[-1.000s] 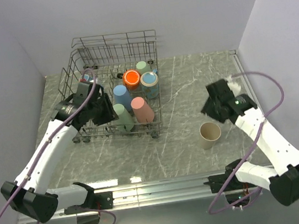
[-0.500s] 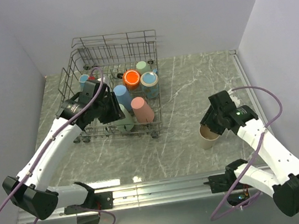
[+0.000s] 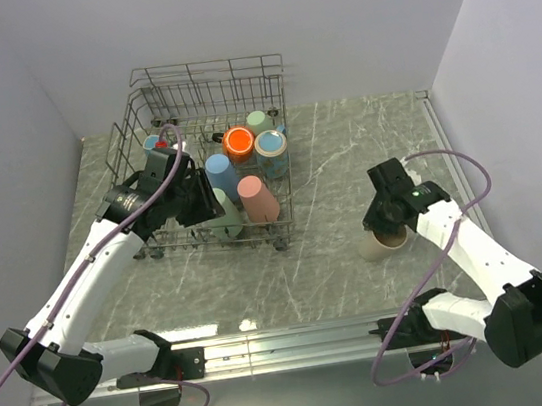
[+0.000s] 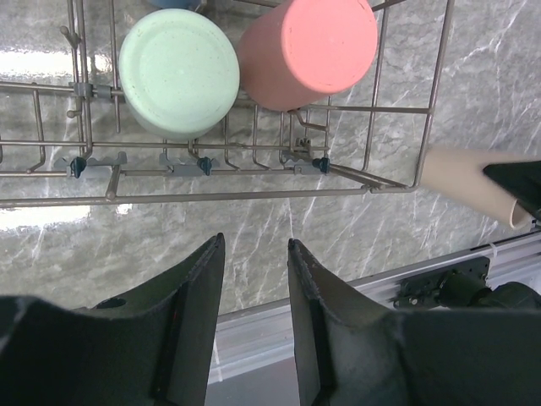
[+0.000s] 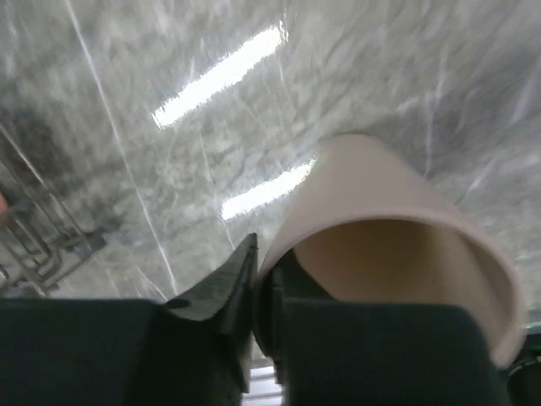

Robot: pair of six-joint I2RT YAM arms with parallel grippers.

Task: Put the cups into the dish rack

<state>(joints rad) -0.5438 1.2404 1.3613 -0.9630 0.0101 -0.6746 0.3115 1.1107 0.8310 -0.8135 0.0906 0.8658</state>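
Observation:
The grey wire dish rack (image 3: pixel 207 69) stands at the back left and holds several cups: orange (image 3: pixel 237 143), blue (image 3: pixel 222 175), pink (image 3: pixel 259 201) and pale green (image 3: pixel 224 215) among them. A beige cup (image 3: pixel 379 245) is tilted at the right, its base toward the left. My right gripper (image 3: pixel 387 226) is shut on its rim, one finger inside and one outside the wall (image 5: pixel 380 194). My left gripper (image 3: pixel 200 201) hovers over the rack's front edge, open and empty (image 4: pixel 256 242), just short of the upturned pale green cup (image 4: pixel 177 72) and pink cup (image 4: pixel 308 46).
The rack's front wire wall (image 4: pixel 254 195) lies between my left fingers and the cups. A metal rail (image 3: pixel 290 340) runs along the near table edge. White walls close in at the left, back and right. Marble tabletop (image 3: pixel 325 155) lies between the rack and the beige cup.
My right gripper came down onto the beige cup and shut on its rim. My left gripper shifted a little over the rack's front, still open.

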